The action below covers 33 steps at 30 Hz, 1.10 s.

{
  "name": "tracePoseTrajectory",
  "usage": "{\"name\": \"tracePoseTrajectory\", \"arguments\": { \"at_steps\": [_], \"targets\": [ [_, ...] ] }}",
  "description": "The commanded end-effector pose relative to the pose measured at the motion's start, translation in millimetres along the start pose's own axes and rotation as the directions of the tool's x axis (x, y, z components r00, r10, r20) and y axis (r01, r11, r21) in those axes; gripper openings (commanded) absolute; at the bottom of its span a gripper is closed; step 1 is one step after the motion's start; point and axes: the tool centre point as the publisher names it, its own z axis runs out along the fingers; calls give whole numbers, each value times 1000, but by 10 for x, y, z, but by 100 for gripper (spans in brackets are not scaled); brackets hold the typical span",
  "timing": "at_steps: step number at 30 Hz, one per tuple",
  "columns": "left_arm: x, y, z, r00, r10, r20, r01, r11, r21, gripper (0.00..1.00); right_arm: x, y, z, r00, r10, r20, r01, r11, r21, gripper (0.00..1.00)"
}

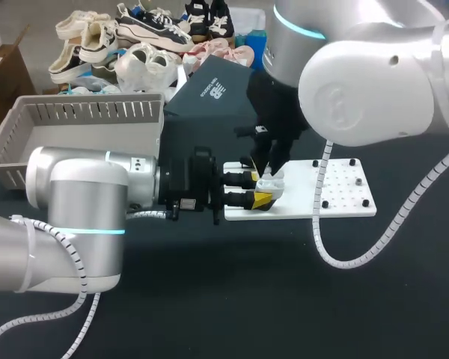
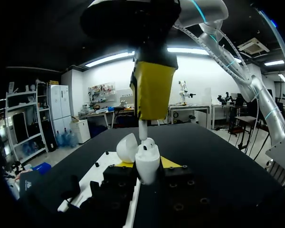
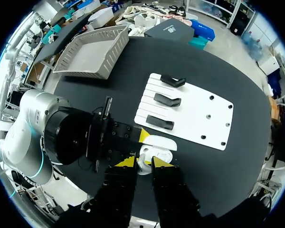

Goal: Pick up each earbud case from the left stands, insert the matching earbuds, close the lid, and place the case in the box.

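black tabletop (image 1: 284, 284) | white board (image 1: 344, 187), grey box (image 1: 82, 120) | left claw (image 1: 258, 188) clamps open earbud case (image 1: 270, 182) | right claw (image 3: 142, 163) pinches earbud (image 2: 143, 129)

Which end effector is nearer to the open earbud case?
Left. The left end effector grips the earbud case between its fingers; the right end effector hangs just above it, holding an earbud.

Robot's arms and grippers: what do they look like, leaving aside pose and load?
Both the left arm and the right arm have smooth, rounded silver-grey shells with glowing cyan rings at joints. White spiral-wrapped cables run along each, held by white ties. The left gripper and right gripper are black blocky units, each ending in two fingers with bright yellow tips.
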Motion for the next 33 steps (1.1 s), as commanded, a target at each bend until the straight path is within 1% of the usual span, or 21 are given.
{"name": "tracePoseTrajectory", "arguments": {
  "at_steps": [1, 12, 19, 33],
  "targets": [
    [5, -18, 3, 1000, 2, 2, -2, 1000, -7, 0, -11, 40, 54, 1000, 14, 9, -14, 999, 31, 0],
    [5, -18, 3, 1000, 2, 2, -2, 1000, -7, 0, 21, -8, 136, 999, 33, 12, -33, 999, 43, 0],
    [5, -18, 3, 1000, 2, 2, -2, 1000, -7, 0, 43, -45, 137, 998, 50, 35, -50, 999, 11, 0],
    [5, -18, 3, 1000, 2, 2, -2, 1000, -7, 0, 43, -58, 159, 997, 49, 54, -48, 999, -14, 0]
  ]
}}
